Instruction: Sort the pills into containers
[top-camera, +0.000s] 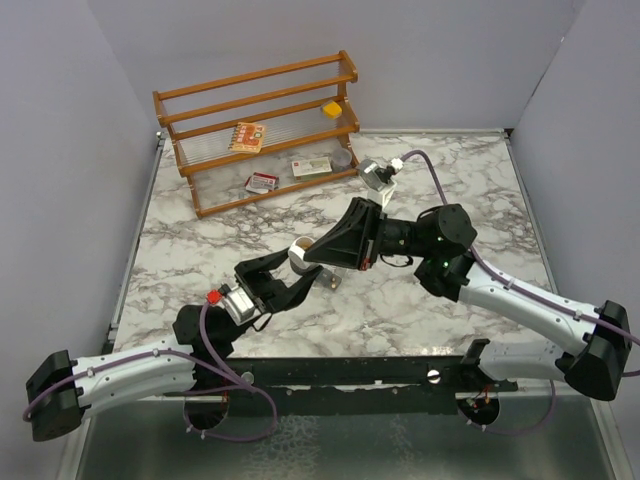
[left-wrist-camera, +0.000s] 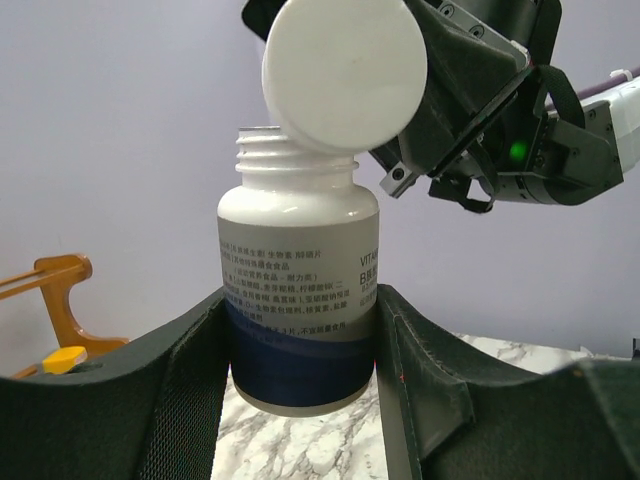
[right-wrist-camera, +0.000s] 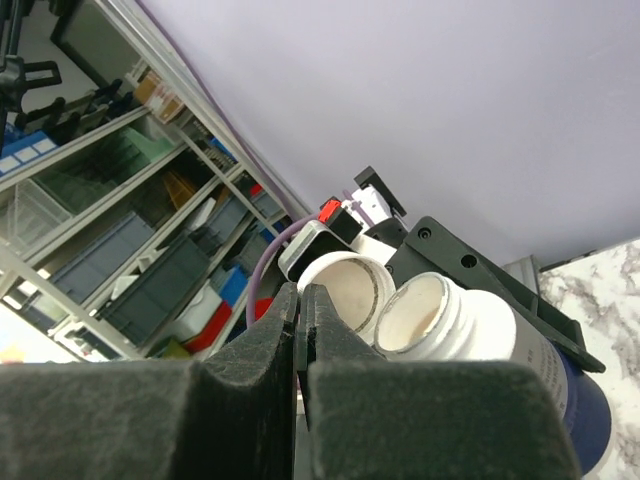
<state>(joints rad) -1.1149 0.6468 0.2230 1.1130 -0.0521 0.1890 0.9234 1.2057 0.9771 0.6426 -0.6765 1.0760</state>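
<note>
My left gripper (top-camera: 300, 270) is closed on the pill bottle (left-wrist-camera: 298, 300). Its two padded fingers (left-wrist-camera: 185, 390) press the lower, dark-blue band from either side, and the bottle stands upright between them. The threaded neck is bare and the mouth is open. From my right wrist view the inside of the mouth looks pale, and I cannot tell whether any pills lie in it.

My right gripper (right-wrist-camera: 300, 300) is nearly closed, its fingers pinching the rim of the white cap (left-wrist-camera: 345, 75). The cap is off the bottle and hangs tilted, just above and beside the mouth, with its hollow side turned toward my right wrist camera.

Both grippers meet over the middle of the marble worktop (top-camera: 450, 170), a little toward its left edge. The bottle's base is held well clear of the marble.

A small grey piece (top-camera: 332, 279) lies on the marble just on the near side of my right fingers. It is mostly hidden, so I cannot say whether it is the containers.

At the far left corner stands a wooden rack (top-camera: 260, 95). It holds a yellow block (top-camera: 331, 108), an orange packet (top-camera: 247, 136) and two small cards (top-camera: 262, 182) on its shelves.
</note>
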